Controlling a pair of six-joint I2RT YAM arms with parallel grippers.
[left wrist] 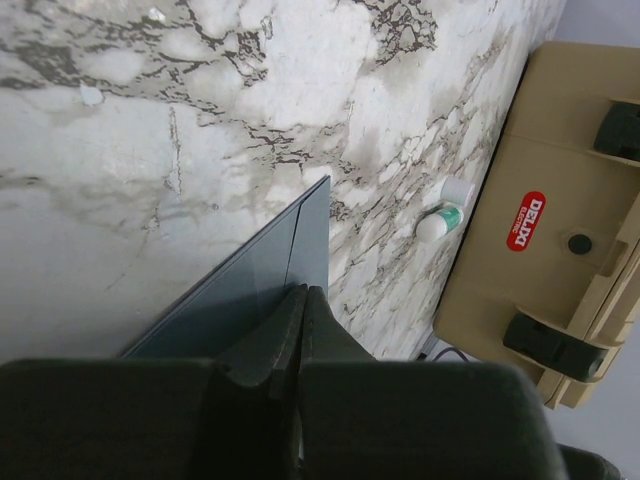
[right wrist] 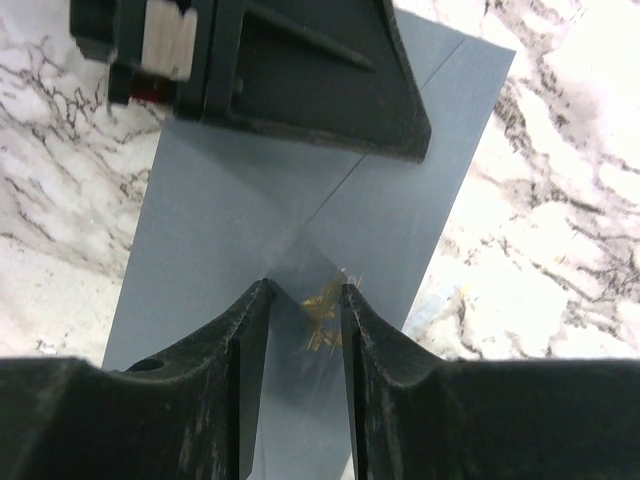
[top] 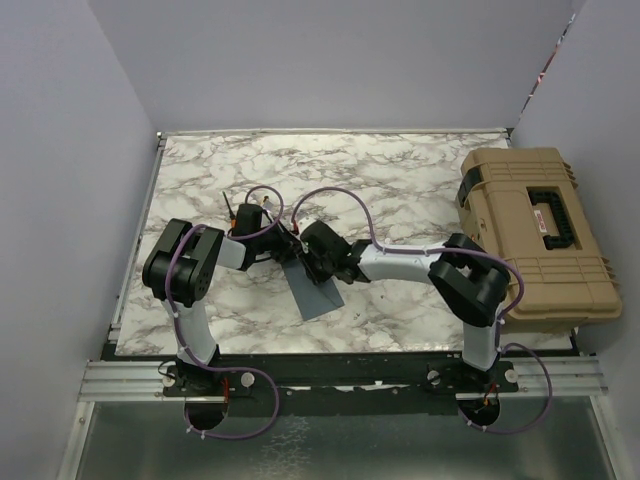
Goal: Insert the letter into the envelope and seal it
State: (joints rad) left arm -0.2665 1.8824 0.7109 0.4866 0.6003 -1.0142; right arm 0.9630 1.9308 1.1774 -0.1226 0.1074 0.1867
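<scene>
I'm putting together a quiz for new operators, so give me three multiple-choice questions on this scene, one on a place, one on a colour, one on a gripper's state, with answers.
1. Where is the tan hard case?
A) on the marble table's right side
B) on its left side
C) on the floor
2. What colour is the envelope?
A) cream
B) red
C) grey-blue
3. How do the right gripper's jaws stand?
A) shut tight
B) open
C) out of view
Answers: 1 A, it lies at the right edge in the top view. 2 C, slate grey-blue in every view. 3 B, a gap shows between its fingers.
</scene>
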